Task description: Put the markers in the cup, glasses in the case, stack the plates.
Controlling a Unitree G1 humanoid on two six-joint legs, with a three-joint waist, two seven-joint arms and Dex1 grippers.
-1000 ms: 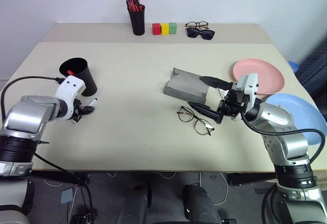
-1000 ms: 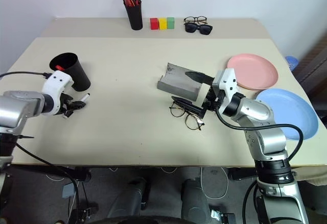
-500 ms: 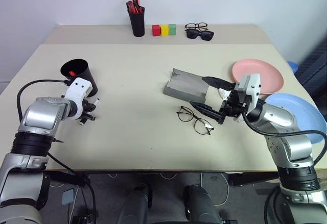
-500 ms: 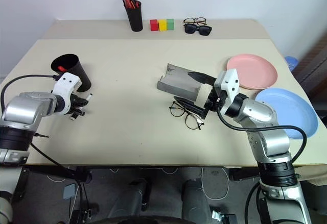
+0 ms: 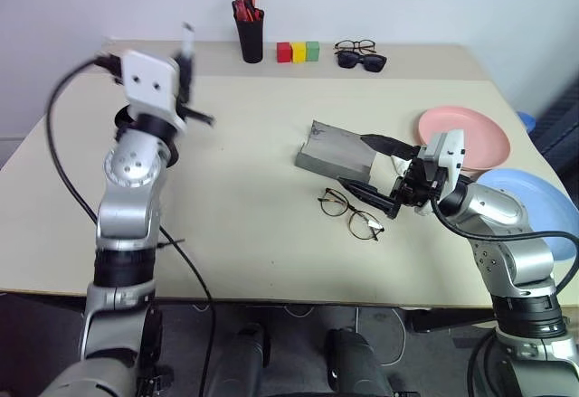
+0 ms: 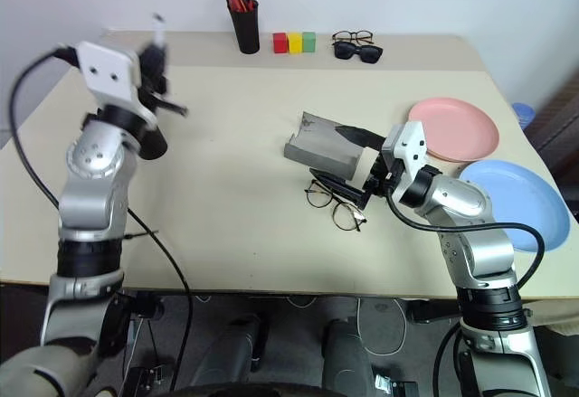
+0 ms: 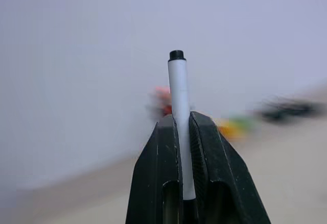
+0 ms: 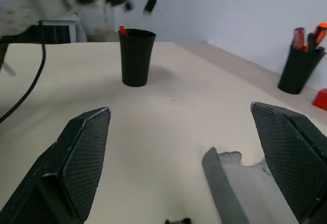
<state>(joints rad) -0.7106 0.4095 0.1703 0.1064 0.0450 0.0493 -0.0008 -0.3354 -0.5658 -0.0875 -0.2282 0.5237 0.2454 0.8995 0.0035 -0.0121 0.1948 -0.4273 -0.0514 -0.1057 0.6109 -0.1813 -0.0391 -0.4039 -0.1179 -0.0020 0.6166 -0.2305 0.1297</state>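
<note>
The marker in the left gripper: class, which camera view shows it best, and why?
The left wrist view: the marker stands sharp and close, clamped between the left gripper fingers. In both eye views it is a small blurred pale stick at the raised hand; the right wrist view shows only blur there.

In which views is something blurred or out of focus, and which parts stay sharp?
Left and right eye views: the raised left end effector is smeared by motion, while the grey felt case is crisp. Left wrist view: the slim pale marker between the black fingers is sharp; the background is defocused. Right wrist view: the wide black plastic cup is clear.
</note>
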